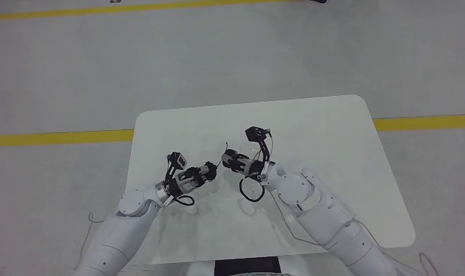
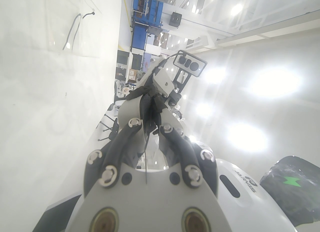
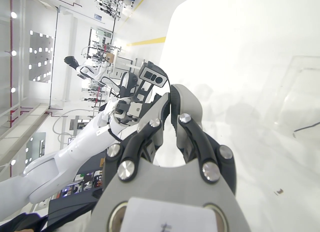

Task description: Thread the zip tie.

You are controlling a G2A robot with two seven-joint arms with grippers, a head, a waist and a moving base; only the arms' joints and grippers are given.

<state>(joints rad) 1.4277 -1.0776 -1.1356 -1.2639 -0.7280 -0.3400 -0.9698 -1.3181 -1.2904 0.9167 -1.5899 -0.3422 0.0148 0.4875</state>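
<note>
Top view: left hand (image 1: 205,170), right hand (image 1: 228,160) pinch zip tie (image 1: 218,163) centrally.

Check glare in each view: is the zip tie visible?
Left wrist view: ceiling lights bloom into large white patches, but the dark zip tie stands out inside the left end effector. Right wrist view: the table washes out to near white, with the clear tray faint. Top view: even light, no glare; the zip tie is a thin line.

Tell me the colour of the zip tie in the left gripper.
Black. The zip tie shows best in the left wrist view, pinched in the left gripper.
</note>
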